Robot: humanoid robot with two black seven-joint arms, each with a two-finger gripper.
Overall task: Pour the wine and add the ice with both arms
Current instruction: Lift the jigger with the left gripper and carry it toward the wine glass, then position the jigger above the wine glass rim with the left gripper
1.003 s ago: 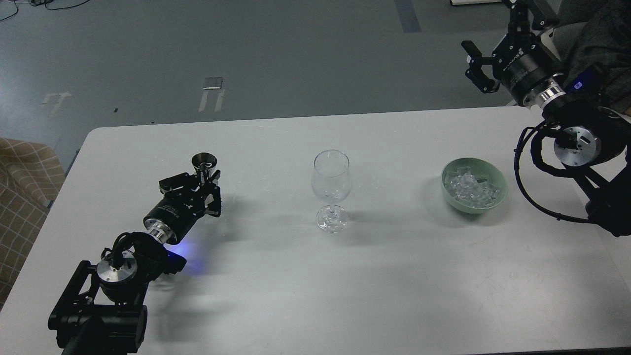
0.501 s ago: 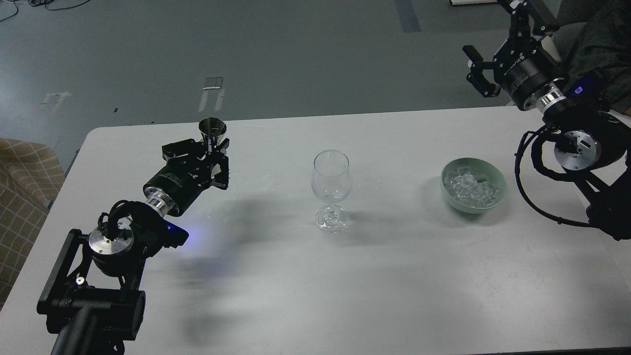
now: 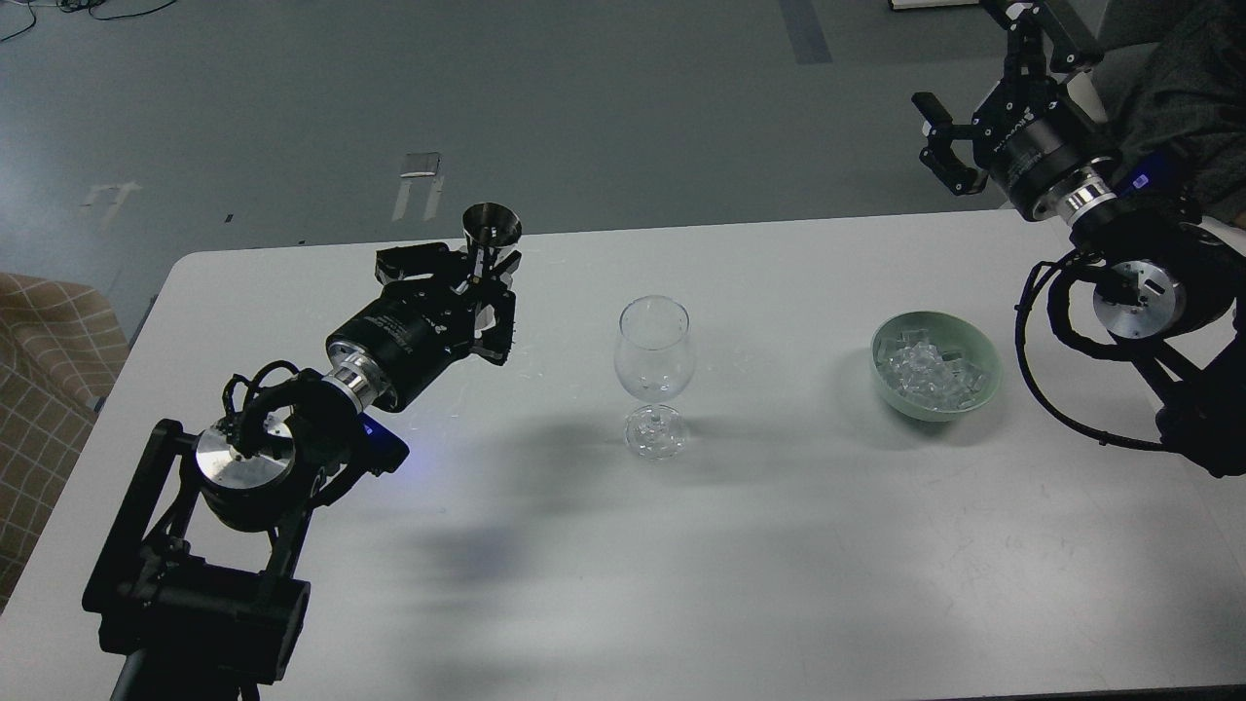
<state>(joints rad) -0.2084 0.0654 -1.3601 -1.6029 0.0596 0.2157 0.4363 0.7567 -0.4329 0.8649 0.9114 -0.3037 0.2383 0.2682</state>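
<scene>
Holding a small metal cup (image 3: 491,226) upright in our left gripper (image 3: 479,282) left of the wine glass (image 3: 655,375), we keep its contents level, while our right gripper (image 3: 959,136) hangs spread and empty beyond the green bowl (image 3: 981,389) of ice (image 3: 925,372) to the glass's right.

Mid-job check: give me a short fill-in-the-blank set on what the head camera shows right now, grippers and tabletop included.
1. The left gripper is shut on a small metal ____.
2. The ice lies heaped in a pale green ____.
3. The stemmed glass stands upright on the table and looks ____ inside.
4. The right gripper, raised beyond the table's far right corner, holds ____.

Missing words: cup; bowl; empty; nothing
</scene>
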